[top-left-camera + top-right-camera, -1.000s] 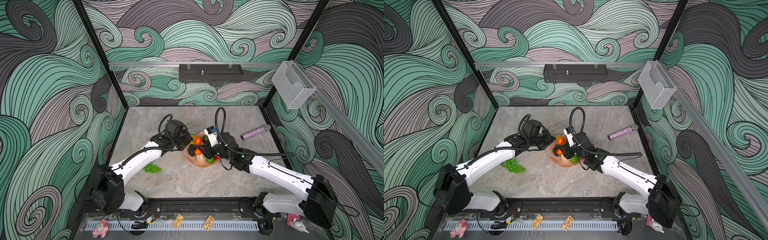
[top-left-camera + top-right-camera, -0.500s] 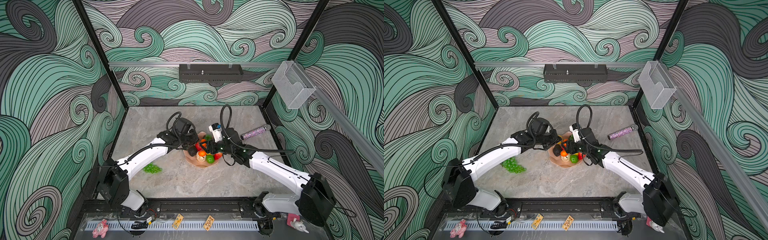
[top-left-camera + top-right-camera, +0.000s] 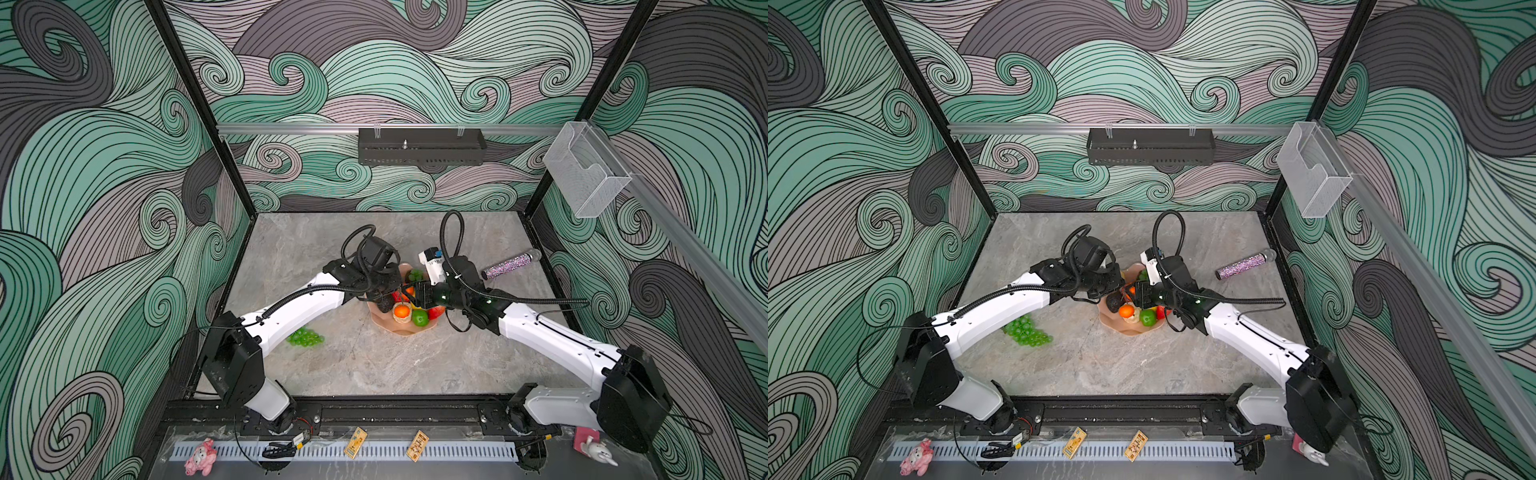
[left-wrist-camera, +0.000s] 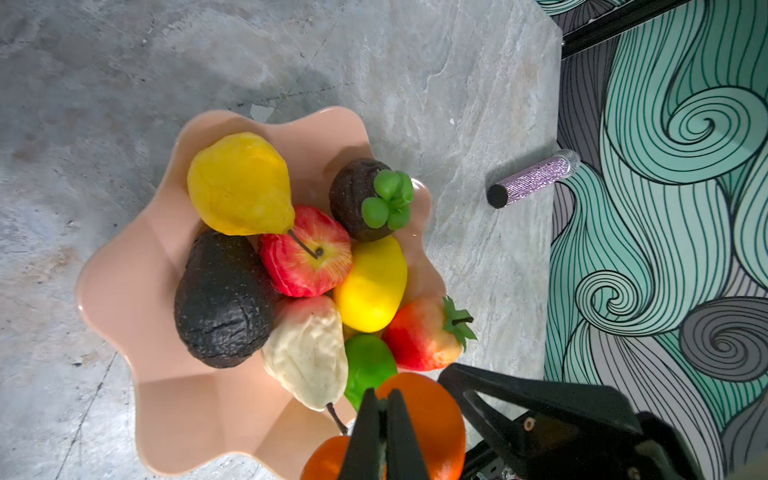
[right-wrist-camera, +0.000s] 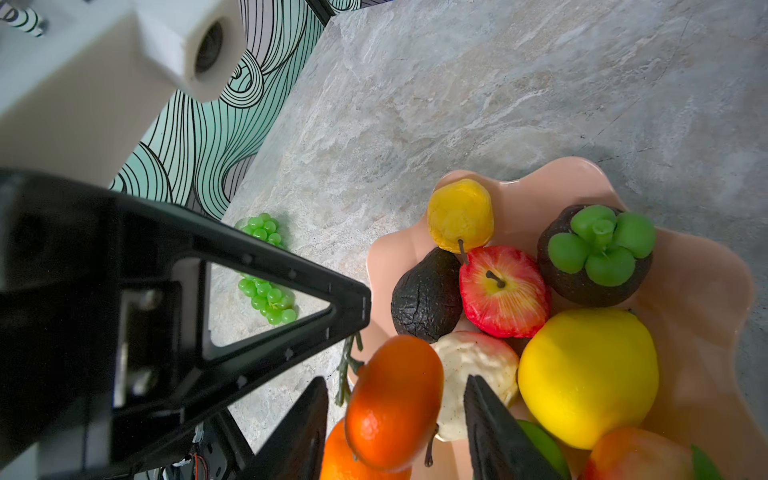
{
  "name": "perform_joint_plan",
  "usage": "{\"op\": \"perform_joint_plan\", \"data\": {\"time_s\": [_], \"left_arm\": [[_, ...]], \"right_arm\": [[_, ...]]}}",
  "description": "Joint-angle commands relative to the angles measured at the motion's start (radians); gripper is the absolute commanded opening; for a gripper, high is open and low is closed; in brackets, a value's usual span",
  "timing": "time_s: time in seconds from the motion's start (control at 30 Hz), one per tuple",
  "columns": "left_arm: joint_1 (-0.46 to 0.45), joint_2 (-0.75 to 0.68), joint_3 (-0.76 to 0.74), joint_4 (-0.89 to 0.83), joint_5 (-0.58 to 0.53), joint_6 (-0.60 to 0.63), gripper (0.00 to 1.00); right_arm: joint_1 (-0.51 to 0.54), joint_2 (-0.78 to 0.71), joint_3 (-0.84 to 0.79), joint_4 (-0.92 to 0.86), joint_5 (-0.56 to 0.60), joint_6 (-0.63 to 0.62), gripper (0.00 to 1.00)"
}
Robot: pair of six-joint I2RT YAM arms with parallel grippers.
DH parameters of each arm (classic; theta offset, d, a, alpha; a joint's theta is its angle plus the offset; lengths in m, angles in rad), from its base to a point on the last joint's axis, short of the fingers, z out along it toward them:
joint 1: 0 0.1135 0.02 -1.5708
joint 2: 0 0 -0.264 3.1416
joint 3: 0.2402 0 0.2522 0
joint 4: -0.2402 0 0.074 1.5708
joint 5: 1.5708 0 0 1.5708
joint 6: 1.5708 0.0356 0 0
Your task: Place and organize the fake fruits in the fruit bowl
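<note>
Glossy plastic oranges [image 4: 436, 419] hang from my pinched left gripper [image 4: 382, 399] above the wavy pink bowl [image 4: 124, 291], right gripper [image 5: 395, 380] parted for steadying.

We see wave-patterned walls [image 3: 104, 166] all round. On the back one hangs a black rack [image 3: 422, 146] — marble floor [image 3: 374, 374] below it, clear box [image 3: 586, 174] to its right.

Robot lab cell, swirl-printed walls [image 3: 83, 166] (black frame [image 3: 197, 104])
</note>
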Motion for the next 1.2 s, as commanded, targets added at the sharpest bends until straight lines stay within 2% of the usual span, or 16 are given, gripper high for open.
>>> {"op": "perform_joint_plan", "data": {"time_s": [0.0,0.37,0.6,0.67,0.73,0.93,1.03,1.17], "left_arm": [[-0.021,0.01,0.046,-0.043,-0.047,0.033,0.0],[-0.033,0.021,0.054,-0.032,-0.053,0.049,0.0],[-0.036,0.03,0.058,-0.036,-0.049,0.06,0.0],[-0.036,0.03,0.058,-0.03,-0.04,0.061,0.07],[-0.037,0.025,0.059,-0.029,-0.034,0.063,0.22],[-0.032,-0.055,0.017,0.012,-0.076,0.075,0.52],[-0.026,-0.125,-0.043,0.059,-0.152,0.097,0.61],[0.005,-0.235,-0.127,0.093,-0.212,0.139,0.67]], "right_arm": [[-0.003,-0.001,0.024,-0.032,0.016,0.001,0.53],[-0.004,0.05,0.033,-0.011,-0.041,0.018,0.41],[-0.003,0.051,0.044,-0.019,-0.033,0.008,0.34],[-0.006,0.053,0.047,-0.021,-0.031,0.005,0.33],[-0.015,0.055,0.05,-0.021,-0.032,0.002,0.32],[-0.067,0.087,0.062,-0.008,-0.044,-0.017,0.32],[-0.094,0.126,0.077,0.008,-0.054,-0.029,0.31],[-0.12,0.188,0.106,0.02,-0.054,-0.029,0.31]]}}
